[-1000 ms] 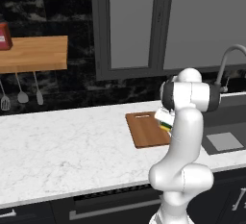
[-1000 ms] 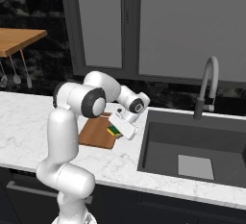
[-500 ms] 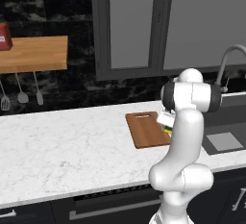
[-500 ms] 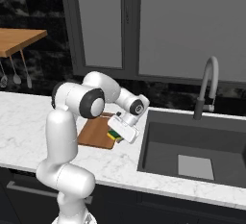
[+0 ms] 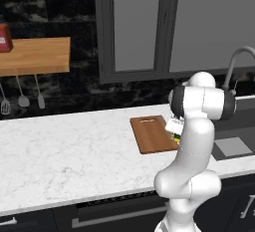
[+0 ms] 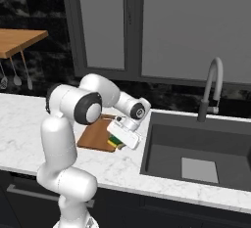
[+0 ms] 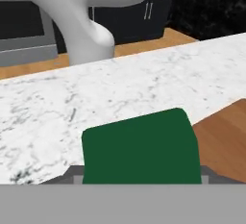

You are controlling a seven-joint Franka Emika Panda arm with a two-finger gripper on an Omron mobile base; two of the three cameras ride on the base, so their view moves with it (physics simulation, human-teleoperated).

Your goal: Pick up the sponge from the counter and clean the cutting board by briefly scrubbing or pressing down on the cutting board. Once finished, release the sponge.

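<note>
Since a second ago the hand has sunk slightly toward the cutting board [image 5: 153,134].

Left base view: the sponge [image 5: 176,136] sits at the board's right edge.

Right base view: the gripper [image 6: 116,142] is clamped on the sponge over the board's near corner.

Hand view: green scrub face ahead, marble counter [image 7: 120,93] beyond, board to the right.

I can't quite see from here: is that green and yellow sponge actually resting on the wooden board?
Cannot tell. In the right base view the sponge sits at the cutting board edge under the hand, with no contact or gap plainly visible.
</note>
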